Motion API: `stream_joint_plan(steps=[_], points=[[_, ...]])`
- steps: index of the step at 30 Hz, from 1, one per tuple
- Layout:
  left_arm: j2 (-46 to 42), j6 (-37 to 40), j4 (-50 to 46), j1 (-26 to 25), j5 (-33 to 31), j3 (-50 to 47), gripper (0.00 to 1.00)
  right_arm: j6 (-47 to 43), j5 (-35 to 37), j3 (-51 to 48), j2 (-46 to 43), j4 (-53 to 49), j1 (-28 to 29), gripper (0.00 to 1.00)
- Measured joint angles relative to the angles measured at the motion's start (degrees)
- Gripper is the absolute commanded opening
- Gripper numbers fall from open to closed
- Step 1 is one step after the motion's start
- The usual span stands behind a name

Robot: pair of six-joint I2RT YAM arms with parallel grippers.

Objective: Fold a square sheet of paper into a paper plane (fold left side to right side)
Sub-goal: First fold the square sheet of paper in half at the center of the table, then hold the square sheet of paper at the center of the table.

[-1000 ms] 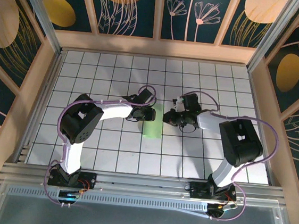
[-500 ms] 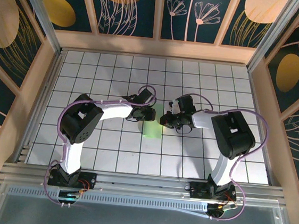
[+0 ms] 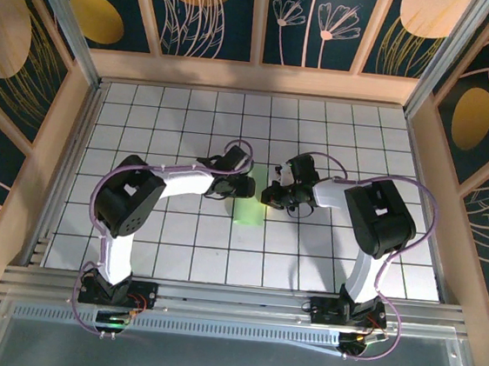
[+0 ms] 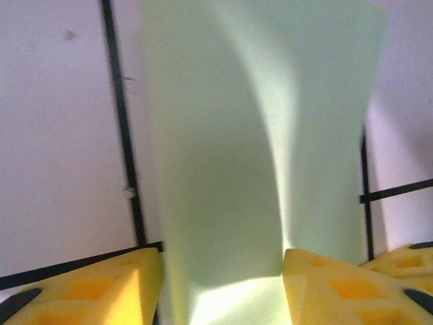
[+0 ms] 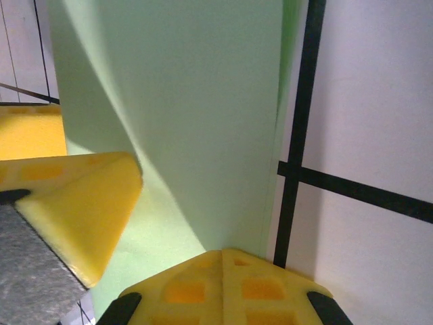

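Top external view: the thin, pale mint-green sheet of paper (image 3: 248,211), folded to a narrow strip, lies on the white grid-tiled table (image 3: 178,228) midway between the arms. The left gripper (image 3: 246,186) meets its far left edge; the right gripper (image 3: 269,194) meets its far right edge.

Left wrist view: the yellow fingers (image 4: 95,284) stand about half apart. The bowed sheet of paper (image 4: 223,135) spans the gap from pad to pad. Whether the pads press on it cannot be told.

Right wrist view: the right gripper (image 5: 179,217) is closed, with the sheet of paper (image 5: 189,88) under its yellow fingertips, its right edge raised off the table (image 5: 365,101).
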Motion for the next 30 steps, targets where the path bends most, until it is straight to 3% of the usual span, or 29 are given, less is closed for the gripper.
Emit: stream_joint_plan(steps=[5, 9, 13, 20, 30], points=[[-4.6, 0.0, -2.1, 4.0, -2.0, -2.9, 0.56, 0.0, 0.0, 0.3, 0.1, -0.4, 0.0, 0.0], [-11.0, 0.6, -1.0, 5.0, -1.0, -5.2, 0.47, -0.4, 0.0, 0.3, 0.1, -0.5, 0.0, 0.0], [-14.8, 1.6, 4.3, 4.8, 4.6, -6.8, 0.37, -0.9, 0.0, 0.4, 0.1, -0.7, 0.0, 0.0], [-11.1, 1.5, 11.9, 4.8, 15.0, -9.3, 0.26, -1.0, 0.0, 0.5, 0.1, -0.9, 0.0, 0.0], [-6.5, 1.2, 16.3, 4.8, 18.1, -12.3, 0.22, -1.1, 0.1, 0.5, 0.1, -0.9, 0.0, 0.0]])
